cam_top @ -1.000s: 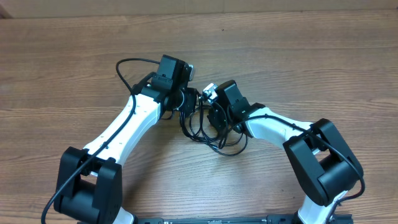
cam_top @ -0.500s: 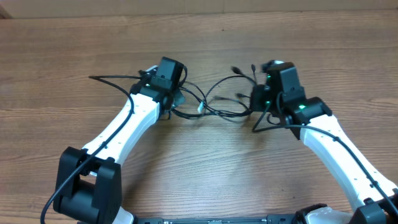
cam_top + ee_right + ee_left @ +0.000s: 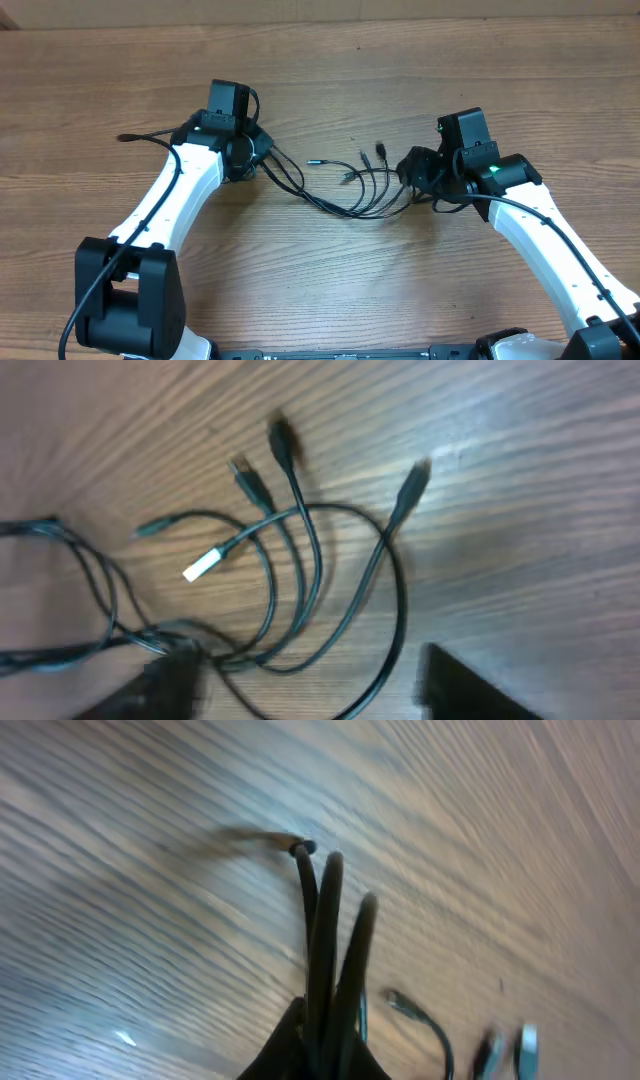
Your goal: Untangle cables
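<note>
Likely limp and light, the cables fan over the table between the left hand, clamped on their gathered end, and the open right hand; grasp near a plug.

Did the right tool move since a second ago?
Yes. The right tool went to the robot's right. It sat just below the dark speck before, and now it is well off to the side of it.

Thin blk cables: loose tangled strands lying flat, plug ends fanned apart, one white-tipped.
</note>
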Controlling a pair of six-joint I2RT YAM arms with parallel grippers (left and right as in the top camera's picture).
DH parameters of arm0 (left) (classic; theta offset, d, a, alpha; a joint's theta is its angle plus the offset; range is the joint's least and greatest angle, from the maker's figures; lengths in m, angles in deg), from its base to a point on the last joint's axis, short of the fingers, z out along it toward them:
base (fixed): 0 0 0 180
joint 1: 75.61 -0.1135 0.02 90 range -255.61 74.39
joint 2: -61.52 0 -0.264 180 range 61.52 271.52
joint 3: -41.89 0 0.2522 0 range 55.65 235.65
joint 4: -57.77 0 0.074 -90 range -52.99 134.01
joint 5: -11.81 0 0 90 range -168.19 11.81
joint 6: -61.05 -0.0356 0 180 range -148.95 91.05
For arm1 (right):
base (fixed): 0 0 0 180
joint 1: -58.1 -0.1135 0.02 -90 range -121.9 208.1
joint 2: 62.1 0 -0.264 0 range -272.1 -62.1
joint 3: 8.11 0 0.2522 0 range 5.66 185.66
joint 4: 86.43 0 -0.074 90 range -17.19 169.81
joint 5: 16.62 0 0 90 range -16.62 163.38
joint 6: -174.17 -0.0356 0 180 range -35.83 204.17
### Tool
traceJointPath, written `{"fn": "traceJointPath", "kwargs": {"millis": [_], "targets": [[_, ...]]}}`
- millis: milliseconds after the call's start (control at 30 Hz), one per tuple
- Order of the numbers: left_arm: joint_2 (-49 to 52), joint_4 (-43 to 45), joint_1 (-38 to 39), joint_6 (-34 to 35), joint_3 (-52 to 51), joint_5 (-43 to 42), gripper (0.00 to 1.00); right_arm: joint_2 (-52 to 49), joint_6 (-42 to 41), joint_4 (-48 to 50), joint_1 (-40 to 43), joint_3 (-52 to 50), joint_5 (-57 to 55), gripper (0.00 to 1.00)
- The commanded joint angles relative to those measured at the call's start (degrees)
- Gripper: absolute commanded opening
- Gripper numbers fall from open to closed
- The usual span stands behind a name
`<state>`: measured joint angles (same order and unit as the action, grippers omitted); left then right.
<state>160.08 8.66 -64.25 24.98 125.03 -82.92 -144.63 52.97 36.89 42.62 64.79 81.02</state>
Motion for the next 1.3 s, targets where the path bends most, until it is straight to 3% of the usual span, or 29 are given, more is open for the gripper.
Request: {"fn": "traceJointPath", "kwargs": {"millis": [0,133,267,400,500,600,667,800,967,1033,1133,1200,1267], "targets": [[0.5,-0.1,1.0,-8.0,0.8,-4.4,0.17,0.5,-0.5,0.3,-0.3,0.4,1.5,0.91],[0.5,-0.7,1.3,-8.8,0.8,-4.3,0.3,0.5,-0.5,0.3,-0.3,0.4,1.5,1.0],[0.5,-0.6,1.3,-8.8,0.8,-4.1,0.77,0.5,-0.5,-0.1,-0.3,0.4,1.5,1.0],[0.5,-0.8,1.3,-8.8,0.8,-4.1,0.99,0.5,-0.5,-0.5,-0.3,0.4,1.5,1.0],[0.5,-0.8,1.3,-10.7,0.8,-4.6,1.0,0.5,-0.5,-0.5,-0.3,0.4,1.5,1.0],[0.5,-0.3,1.2,-24.3,0.9,-3.6,1.0,0.5,-0.5,-0.5,-0.3,0.4,1.5,1.0],[0.3,-1.9,0.0,-28.5,1.8,0.0,1.0,0.5,-0.5,-0.5,-0.3,0.4,1.5,1.0],[-0.1,-8.7,-2.8,-28.4,7.3,1.8,1.0,0.5,-0.5,-0.5,-0.3,0.4,1.5,1.0],[-0.1,-13.4,-2.3,-30.7,11.4,-11.0,1.0,0.5,-0.5,-0.5,-0.3,0.4,1.5,1.0],[0.0,-15.1,-0.7,-32.9,11.3,-11.0,1.0,0.5,-0.5,-0.5,-0.3,0.4,1.5,1.0],[0.0,-18.6,3.8,-27.8,11.3,-6.9,1.0,0.5,-0.5,-0.5,-0.3,0.4,1.5,1.0],[0.0,-16.9,7.5,-23.8,11.3,-6.3,1.0,0.5,-0.5,-0.5,-0.3,0.4,1.5,1.0],[0.3,-14.7,10.8,-17.6,11.3,-0.1,1.0,0.5,-0.5,-0.5,-0.3,0.4,1.5,1.0]]}}
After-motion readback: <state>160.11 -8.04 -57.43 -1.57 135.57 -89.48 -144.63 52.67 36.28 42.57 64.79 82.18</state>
